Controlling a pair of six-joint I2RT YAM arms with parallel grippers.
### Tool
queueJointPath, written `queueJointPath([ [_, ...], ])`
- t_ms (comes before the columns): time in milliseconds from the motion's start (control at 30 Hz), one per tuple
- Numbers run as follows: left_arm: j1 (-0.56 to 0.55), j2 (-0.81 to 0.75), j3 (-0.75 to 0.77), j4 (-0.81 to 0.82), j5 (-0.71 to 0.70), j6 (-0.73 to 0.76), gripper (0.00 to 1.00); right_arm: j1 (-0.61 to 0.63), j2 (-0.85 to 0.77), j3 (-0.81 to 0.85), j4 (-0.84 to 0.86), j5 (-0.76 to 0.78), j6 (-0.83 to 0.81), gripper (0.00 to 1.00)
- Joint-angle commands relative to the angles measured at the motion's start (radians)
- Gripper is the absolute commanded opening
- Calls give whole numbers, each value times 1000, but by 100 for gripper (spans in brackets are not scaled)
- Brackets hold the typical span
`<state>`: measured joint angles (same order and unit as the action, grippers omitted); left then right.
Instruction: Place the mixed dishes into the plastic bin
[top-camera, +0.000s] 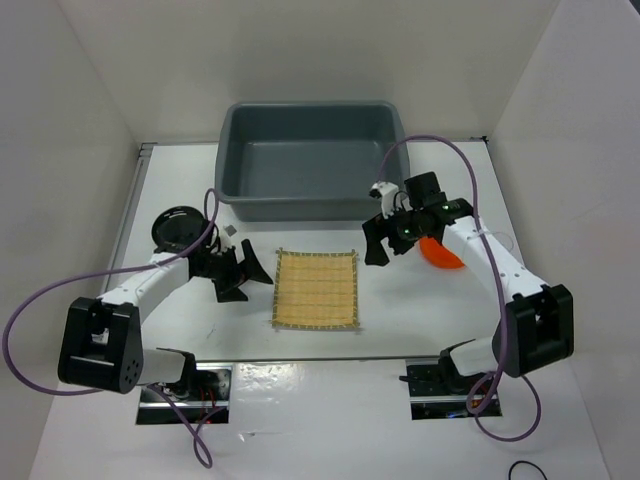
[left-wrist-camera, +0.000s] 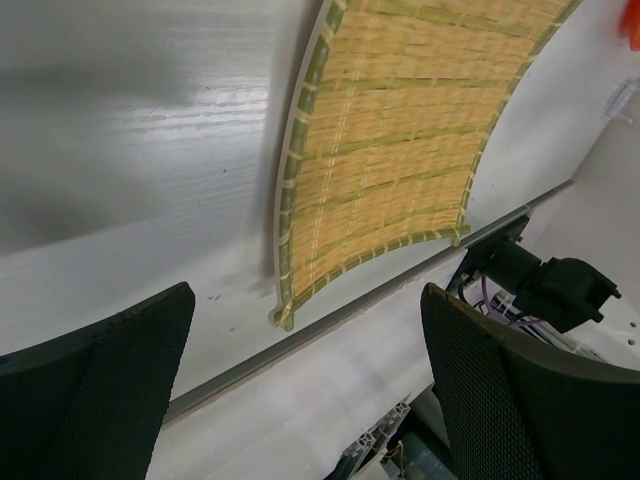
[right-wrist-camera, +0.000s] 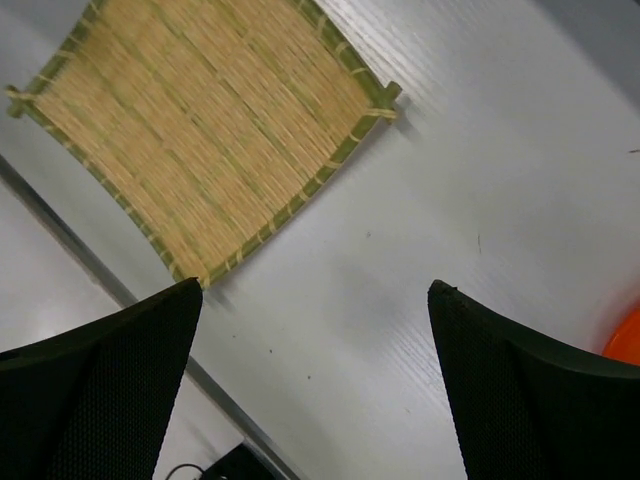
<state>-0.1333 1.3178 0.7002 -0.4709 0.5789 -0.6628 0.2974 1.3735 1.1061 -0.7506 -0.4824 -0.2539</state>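
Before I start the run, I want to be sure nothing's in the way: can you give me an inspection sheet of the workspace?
Surface: white table, no spills seen.
Job's things: bin empty, at the far side; mat flat at centre; black plate left; orange plate right, partly under the right arm; cups too faint to tell.
Clutter: small grey scrap beside the black plate.
Grippers: left tool and right tool open, holding nothing, flanking the mat.
Cables: purple cables loop off both arms; the left runs past the black plate.
Surroundings: white walls on three sides.
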Motion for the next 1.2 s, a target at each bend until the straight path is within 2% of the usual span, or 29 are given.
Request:
queueJointPath([
  [0,3,1,-2,57,22,-26,100,110,1,44,30,77,-62,97],
  [67,3,26,-11,66,22,-26,100,210,12,44,-25,97,-189,98],
  [167,-6,57,-40,92,42,-24,100,293,12,25,-16,203,-244,98],
  [200,-6,69,-60,106,55,-24,100,331,22,24,-16,212,-266,97],
  [233,-6,69,-61,116,55,-35,100,351,22,24,-16,223,-266,91],
  [267,-6,81,-73,126,55,-44,100,383,33,24,-7,244,-266,76],
  [333,-6,92,-83,165,74,-53,100,394,68,15,19,272,-266,51],
  [367,-6,104,-84,166,75,-54,100,394,84,15,42,293,-266,28],
  [467,-6,129,-74,166,85,-54,100,404,142,15,74,340,-257,3],
  [567,-6,149,-51,184,99,-64,100,460,272,41,4,383,-222,0],
  [633,-6,159,-39,184,108,-64,100,473,420,87,-47,343,-168,0],
  [700,-6,159,-25,175,108,-64,100,473,481,100,-59,314,-125,0],
  [800,-6,159,-16,175,108,-64,100,473,474,77,20,314,-79,0],
  [967,-6,149,-44,186,108,-73,100,485,463,45,30,352,-67,0],
  [1167,-28,162,-93,343,174,-155,100,485,472,5,40,377,-67,0],
])
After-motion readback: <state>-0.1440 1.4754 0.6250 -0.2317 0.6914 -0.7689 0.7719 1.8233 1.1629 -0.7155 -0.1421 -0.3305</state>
